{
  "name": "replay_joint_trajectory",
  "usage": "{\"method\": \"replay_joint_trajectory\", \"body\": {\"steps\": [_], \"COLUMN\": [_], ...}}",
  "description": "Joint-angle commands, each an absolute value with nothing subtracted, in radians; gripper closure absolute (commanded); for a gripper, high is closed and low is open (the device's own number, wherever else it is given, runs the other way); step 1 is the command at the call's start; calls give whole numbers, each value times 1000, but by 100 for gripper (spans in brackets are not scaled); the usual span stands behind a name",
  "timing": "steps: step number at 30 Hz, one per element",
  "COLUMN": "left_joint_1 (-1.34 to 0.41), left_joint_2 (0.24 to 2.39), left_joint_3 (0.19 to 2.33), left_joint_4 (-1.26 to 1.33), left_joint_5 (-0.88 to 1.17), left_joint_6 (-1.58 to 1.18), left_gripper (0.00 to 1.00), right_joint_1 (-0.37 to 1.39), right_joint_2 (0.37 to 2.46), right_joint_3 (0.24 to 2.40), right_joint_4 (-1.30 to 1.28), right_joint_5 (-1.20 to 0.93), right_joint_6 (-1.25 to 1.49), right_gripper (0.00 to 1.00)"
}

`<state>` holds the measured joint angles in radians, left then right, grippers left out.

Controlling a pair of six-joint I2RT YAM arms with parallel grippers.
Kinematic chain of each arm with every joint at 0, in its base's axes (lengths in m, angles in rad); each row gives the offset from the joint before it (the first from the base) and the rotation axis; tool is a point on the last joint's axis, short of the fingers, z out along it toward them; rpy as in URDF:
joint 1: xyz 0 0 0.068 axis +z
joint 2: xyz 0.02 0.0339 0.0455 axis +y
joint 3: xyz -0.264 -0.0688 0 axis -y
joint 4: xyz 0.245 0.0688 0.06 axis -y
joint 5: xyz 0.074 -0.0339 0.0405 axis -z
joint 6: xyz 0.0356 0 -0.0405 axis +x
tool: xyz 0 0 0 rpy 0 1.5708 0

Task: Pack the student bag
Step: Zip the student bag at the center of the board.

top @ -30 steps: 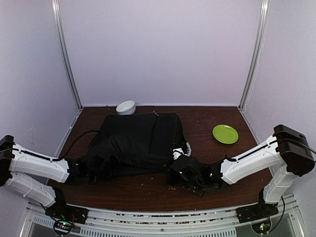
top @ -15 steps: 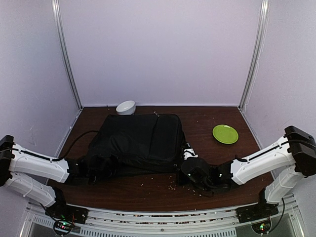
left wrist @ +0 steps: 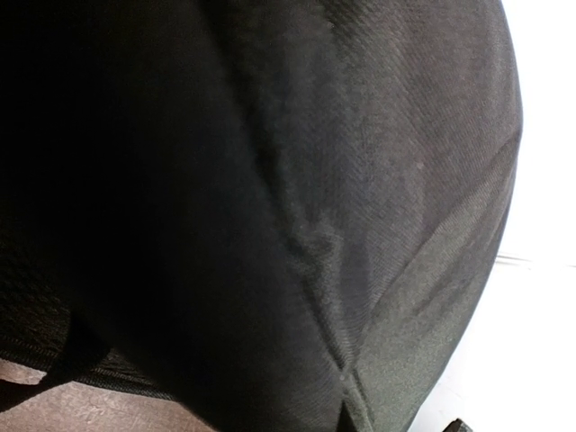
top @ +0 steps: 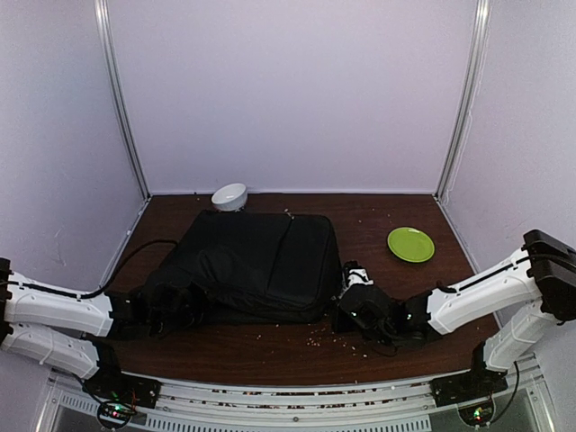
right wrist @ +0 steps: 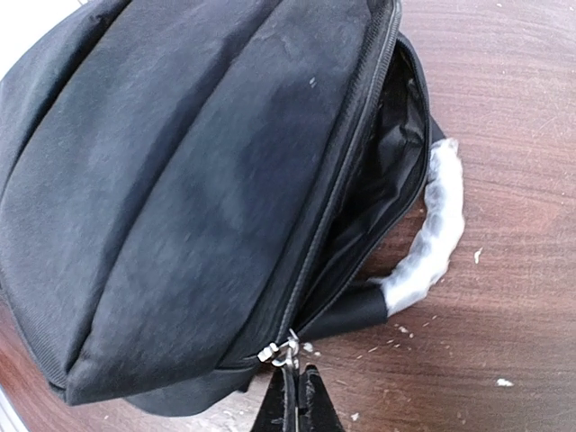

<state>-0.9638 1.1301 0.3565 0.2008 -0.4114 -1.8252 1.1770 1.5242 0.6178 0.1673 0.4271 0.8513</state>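
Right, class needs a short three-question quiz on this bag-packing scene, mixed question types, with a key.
1. True or false: the green plate lies on the student bag.
2. The right gripper is pinching: A) the zip pull B) a strap C) the plate.
3. Which dish sits just beyond the bag's far edge?
Key: 1 false; 2 A; 3 the white bowl.

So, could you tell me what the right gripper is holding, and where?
The right gripper holds the student bag by its metal zipper pull, pinched between the fingertips.
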Motion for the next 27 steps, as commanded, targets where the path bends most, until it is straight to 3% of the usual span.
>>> {"method": "replay_joint_trajectory", "body": {"steps": [1, 12, 15, 17, 22, 27], "left_joint_1": [-930, -789, -748, -740, -731, -700], "left_joint_2": [1089, 1064, 1051, 1030, 941, 906], "left_joint_3": [318, 350, 403, 442, 491, 474], "left_joint_4": [122, 52, -27, -96, -246, -248], "left_joint_5": [-387, -173, -133, -139, -183, -68], "left_joint_6": [-1749, -1444, -1289, -1161, -978, -806], "left_gripper": [100, 100, 100, 100, 100, 100], "right_joint_1": [1132, 1108, 1121, 1123, 1087, 943], "right_joint_2": [1525, 1478, 1389, 1315, 1169, 1179], "right_joint_3": [601, 615, 589, 577, 603, 586], "right_joint_4": [132, 117, 79, 29, -54, 93], "right_joint_5": [477, 296, 226, 204, 178, 103], "right_joint_6": [806, 720, 709, 707, 704, 814], "right_gripper": [100, 98, 64, 49, 31, 27]}}
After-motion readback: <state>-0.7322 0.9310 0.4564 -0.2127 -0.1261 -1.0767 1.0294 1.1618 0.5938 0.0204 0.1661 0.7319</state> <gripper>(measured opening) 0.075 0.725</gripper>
